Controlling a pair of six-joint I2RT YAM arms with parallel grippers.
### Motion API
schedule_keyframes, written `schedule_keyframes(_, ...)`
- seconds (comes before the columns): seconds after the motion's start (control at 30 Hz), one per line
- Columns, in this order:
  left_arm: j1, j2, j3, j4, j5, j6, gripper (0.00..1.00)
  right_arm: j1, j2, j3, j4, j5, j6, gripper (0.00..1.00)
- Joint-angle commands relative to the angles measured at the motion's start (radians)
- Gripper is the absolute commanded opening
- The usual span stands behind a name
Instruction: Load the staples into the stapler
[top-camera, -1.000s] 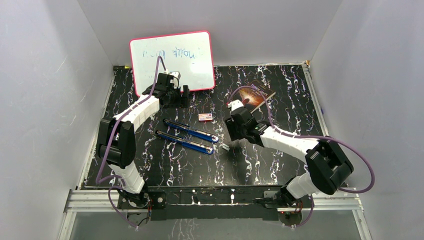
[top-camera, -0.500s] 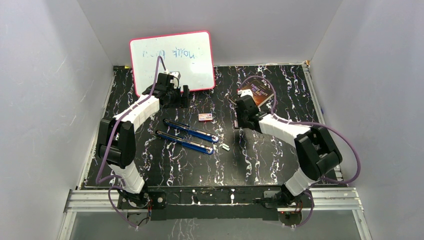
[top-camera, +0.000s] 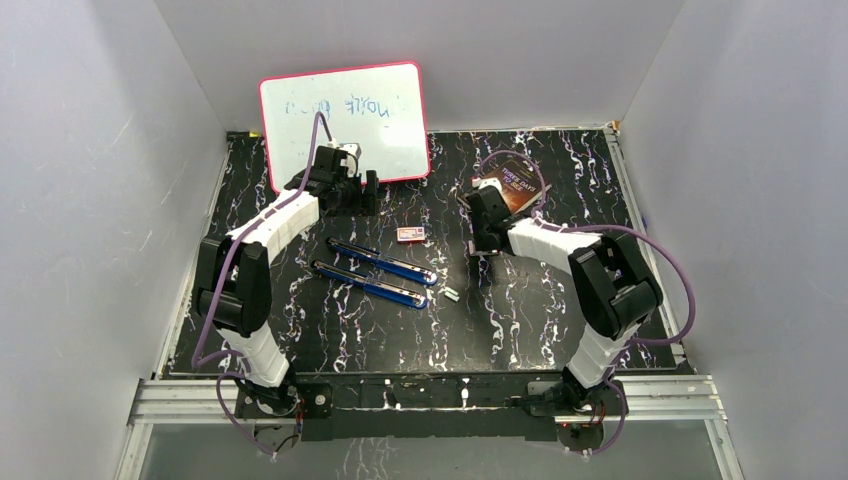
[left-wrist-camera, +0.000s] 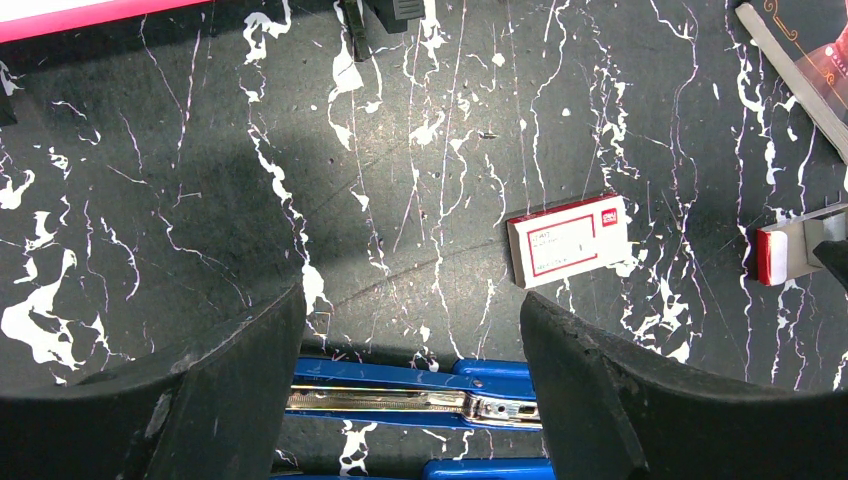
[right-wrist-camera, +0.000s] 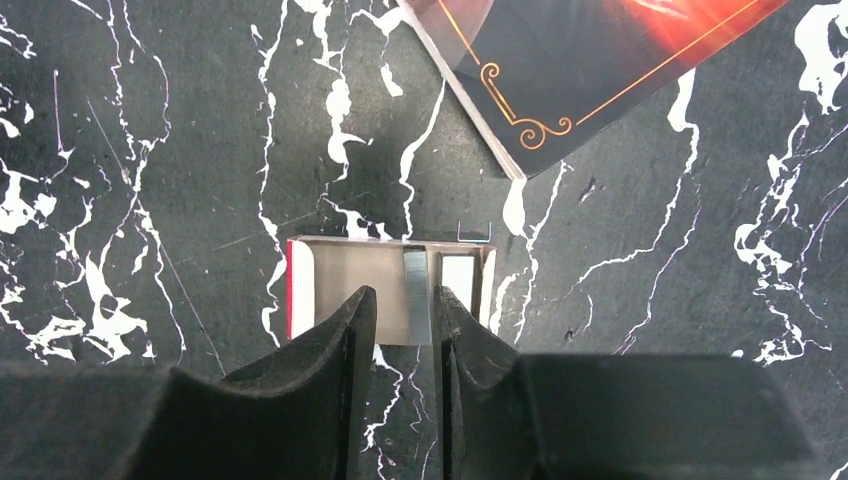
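Black, white-veined table (top-camera: 520, 330) fills your overhead view, with two blue staplers (top-camera: 375, 275) lying opened out flat in the middle. You can see a loose staple strip (top-camera: 451, 294) just right of the staplers and a small labelled box (top-camera: 410, 234) just behind them. The left gripper (top-camera: 362, 192) is behind the staplers' left ends, and the right gripper (top-camera: 482, 247) is lowered farther off to their right. On your left wrist camera the fingers (left-wrist-camera: 620, 400) stand wide apart with nothing between them, above one stapler, whose bare metal channel shows. On your right wrist camera the jaws stand narrow astride a second staple strip (right-wrist-camera: 416, 295) lying in an open tray (right-wrist-camera: 330, 280). Whether the pads actually pinch it you cannot tell.
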Motion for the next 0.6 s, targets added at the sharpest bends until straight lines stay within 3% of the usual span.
schedule_keyframes(0.0, 0.006, -0.061, 0.001, -0.015, 0.003, 0.012, 0.77, -0.012, 0.005, 0.055, 0.007, 0.008, -0.002, 0.35)
schedule_keyframes(0.37, 0.007, -0.058, 0.001, -0.014, 0.000, 0.012, 0.77, -0.017, 0.067, 0.063, -0.011, -0.003, -0.002, 0.33)
schedule_keyframes(0.57, 0.006, -0.058, 0.002, -0.014, 0.001, 0.012, 0.77, -0.017, 0.071, 0.064, -0.014, -0.006, -0.001, 0.27)
